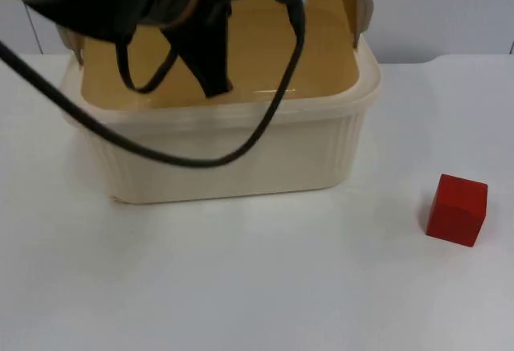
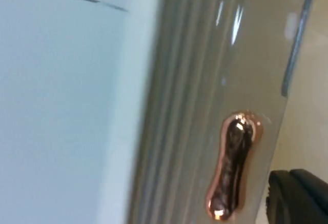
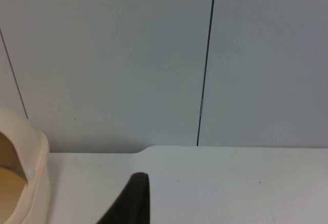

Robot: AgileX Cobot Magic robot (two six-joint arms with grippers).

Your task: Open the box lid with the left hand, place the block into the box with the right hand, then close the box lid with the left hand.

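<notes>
The cream plastic box [image 1: 233, 154] stands on the white counter [image 1: 257, 287] with its lid [image 1: 357, 6] swung up at the far side, so the yellowish interior lies open. The left hand [image 1: 210, 78] hangs over the open box, its black fingers reaching down toward the interior close by the raised lid; whether they are parted or closed I cannot tell. Its wrist view runs close along the ribbed beige lid surface, with a shiny copper-coloured clasp [image 2: 233, 165] just beside a black fingertip [image 2: 297, 196].

The red block [image 1: 458, 209] sits on the counter well apart from the left hand, off to the box's right and nearer the camera, touching nothing else.

The right hand [image 3: 134, 203] waits above the counter facing the grey partition wall [image 3: 154, 55], with the box's rounded corner beside it; its finger state I cannot tell
</notes>
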